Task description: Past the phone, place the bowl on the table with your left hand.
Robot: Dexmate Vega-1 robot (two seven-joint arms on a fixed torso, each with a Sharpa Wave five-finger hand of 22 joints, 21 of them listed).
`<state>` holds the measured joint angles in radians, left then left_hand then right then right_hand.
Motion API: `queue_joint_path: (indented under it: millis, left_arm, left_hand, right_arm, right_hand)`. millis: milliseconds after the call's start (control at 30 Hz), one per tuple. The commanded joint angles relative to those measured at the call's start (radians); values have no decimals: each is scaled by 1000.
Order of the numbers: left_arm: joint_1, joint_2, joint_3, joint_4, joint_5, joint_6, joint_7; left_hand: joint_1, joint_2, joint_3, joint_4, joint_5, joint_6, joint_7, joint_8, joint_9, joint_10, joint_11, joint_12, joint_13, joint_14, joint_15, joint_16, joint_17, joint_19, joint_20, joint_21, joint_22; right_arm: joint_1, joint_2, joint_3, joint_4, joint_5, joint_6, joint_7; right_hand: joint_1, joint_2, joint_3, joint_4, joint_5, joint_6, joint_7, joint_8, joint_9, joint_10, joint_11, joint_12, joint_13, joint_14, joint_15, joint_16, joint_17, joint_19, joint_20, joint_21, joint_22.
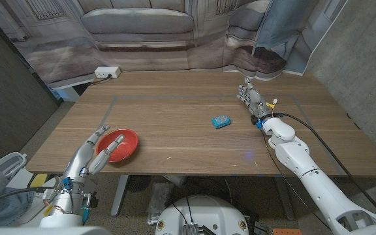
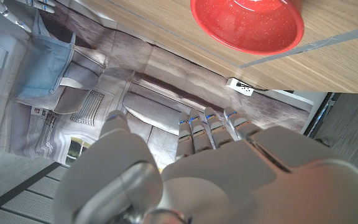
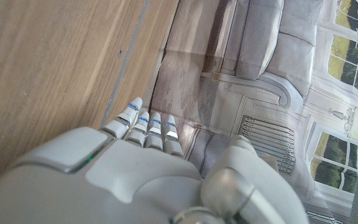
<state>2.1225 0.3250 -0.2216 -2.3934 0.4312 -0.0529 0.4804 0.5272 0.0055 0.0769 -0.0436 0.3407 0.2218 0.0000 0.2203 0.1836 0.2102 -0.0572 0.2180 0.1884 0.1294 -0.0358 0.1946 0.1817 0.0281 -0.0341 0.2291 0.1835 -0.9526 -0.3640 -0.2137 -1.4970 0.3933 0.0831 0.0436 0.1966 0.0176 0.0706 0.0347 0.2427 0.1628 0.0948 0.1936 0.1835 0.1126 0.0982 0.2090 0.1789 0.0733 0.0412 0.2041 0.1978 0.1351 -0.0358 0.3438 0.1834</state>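
Head view: phone [image 1: 221, 122] right of bowl [image 1: 120, 144].

Soft, even light falls from overhead across the wooden table [image 1: 194, 124], with no hard glare. The red bowl [image 1: 119, 145] throws only a faint shadow. The head view bends slightly towards its corners. In both wrist views the near hand, the left hand [image 2: 229, 180] and the right hand [image 3: 135, 180], looks blurred, while the backdrop beyond stays fairly sharp.

Upright red bowl [image 1: 119, 144] near table's [image 1: 194, 117] front-left edge.
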Motion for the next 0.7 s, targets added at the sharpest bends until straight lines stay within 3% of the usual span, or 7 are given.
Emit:
queue_joint_path:
  millis: [33,700]
  left_arm:
    - [7,23,1,-17,16,74,9]
    - [-26,88,5,-23,12,179,-22]
  left_hand:
    - [16,-2,2,-9,6,11,-2,-1,5,9,-4,-2,5,6,-11,-2,1,12,-42,-3,3]
    - [52,-11,3,-31,14,22,-9,-1,6,16,-11,-3,5,10,-17,-1,1,16,-43,-5,3]
  right_arm:
    - [6,12,-9,8,-6,3,-4]
    - [-8,18,-7,-13,-3,-2,-27]
  right_hand:
    - [5,-6,-1,-5,-2,5,-1,6,3,10,1,3,4,8,2,2,2,8,-40,-1,6]
    - [7,-6,-2,-7,-3,3,-1,5,3,11,0,2,4,8,0,0,1,13,-40,-3,6]
